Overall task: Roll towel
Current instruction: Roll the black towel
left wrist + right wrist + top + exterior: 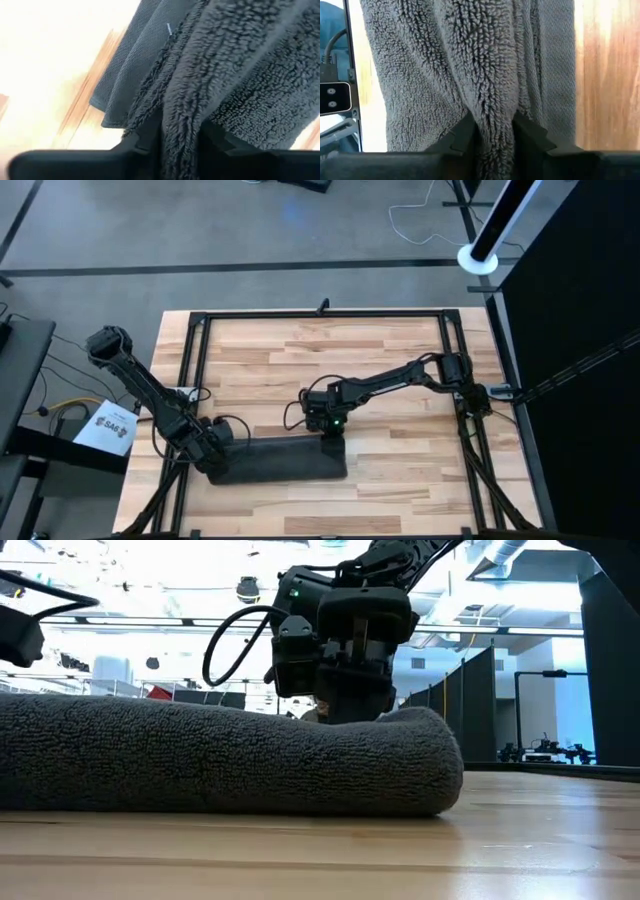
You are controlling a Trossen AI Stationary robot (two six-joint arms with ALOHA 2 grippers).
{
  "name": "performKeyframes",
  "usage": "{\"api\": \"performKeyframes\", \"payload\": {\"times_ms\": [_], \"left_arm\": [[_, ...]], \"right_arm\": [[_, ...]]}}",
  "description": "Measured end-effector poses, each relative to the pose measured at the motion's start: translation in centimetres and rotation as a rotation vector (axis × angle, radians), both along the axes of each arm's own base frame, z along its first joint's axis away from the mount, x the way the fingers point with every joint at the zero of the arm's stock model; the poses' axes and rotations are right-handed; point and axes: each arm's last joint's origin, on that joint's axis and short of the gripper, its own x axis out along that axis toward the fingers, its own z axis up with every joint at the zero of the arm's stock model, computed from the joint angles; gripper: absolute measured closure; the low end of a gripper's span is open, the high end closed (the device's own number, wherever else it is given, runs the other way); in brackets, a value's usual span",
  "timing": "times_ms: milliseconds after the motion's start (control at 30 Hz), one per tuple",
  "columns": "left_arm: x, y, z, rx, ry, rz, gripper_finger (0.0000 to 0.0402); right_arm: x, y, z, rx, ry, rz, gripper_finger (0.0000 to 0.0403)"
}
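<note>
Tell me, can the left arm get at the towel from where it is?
Yes, it looks so: nothing is in the way. The left gripper is already at the towel's left end, with a fold pinched between its fingers. The right gripper pinches another fold near the right end.

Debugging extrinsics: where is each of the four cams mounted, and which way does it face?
High: overhead, straight down on the table; both arms, towel held at each end.
Low: table height, level across; towel, right end effector on its end.
Left wrist: past the left end effector, pinching a towel fold.
Right wrist: past the right end effector, pinching a towel fold.
Shared: every view shows the towel; high and low both show the right arm.
</note>
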Motion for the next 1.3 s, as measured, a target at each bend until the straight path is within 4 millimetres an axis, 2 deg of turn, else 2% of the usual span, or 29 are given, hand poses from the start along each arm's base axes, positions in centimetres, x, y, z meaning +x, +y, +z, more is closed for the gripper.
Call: {"api": "performKeyframes", "payload": {"times_ms": [167, 267, 533, 667, 767, 900, 1000, 1067, 1300], "left_arm": [[-0.1, 0.0, 0.0, -0.046, 0.057, 0.086, 0.0288], [-0.2, -0.2, 0.7, -0.076, 0.095, 0.141, 0.0289], [-0.3, -0.3, 5.8, -0.023, 0.216, 0.139, 0.0303], [-0.2, -0.4, 8.5, -0.007, 0.213, 0.097, 0.0306], [0.5, -1.0, 10.1, -0.04, 0.11, 0.039, 0.0306], [2.4, -2.4, 11.4, -0.096, -0.213, -0.075, 0.0306], [3.6, -2.5, 10.3, -0.094, -0.32, -0.027, 0.0308], [4.1, -1.8, 8.6, -0.048, -0.293, 0.009, 0.0314], [3.6, 0.5, 3.0, 0.053, -0.187, 0.077, 0.0362]], "right_arm": [[0.0, 0.2, 0.0, -0.004, 0.0, 0.006, 0.0268], [0.0, 0.3, -0.1, -0.009, 0.001, 0.005, 0.0253], [-0.3, 0.2, -0.1, -0.017, 0.031, 0.003, 0.0229], [-0.3, 0.2, -0.1, -0.017, 0.031, 0.003, 0.0218], [-0.3, 0.2, -0.1, -0.017, 0.03, 0.003, 0.021], [-0.3, 0.2, -0.1, -0.017, 0.03, 0.004, 0.0205], [-0.3, 0.2, -0.1, -0.018, 0.029, 0.006, 0.0205], [-0.3, 0.2, -0.1, -0.017, 0.029, 0.006, 0.0204], [-0.3, 0.2, -0.1, -0.018, 0.029, 0.005, 0.0204]]}}
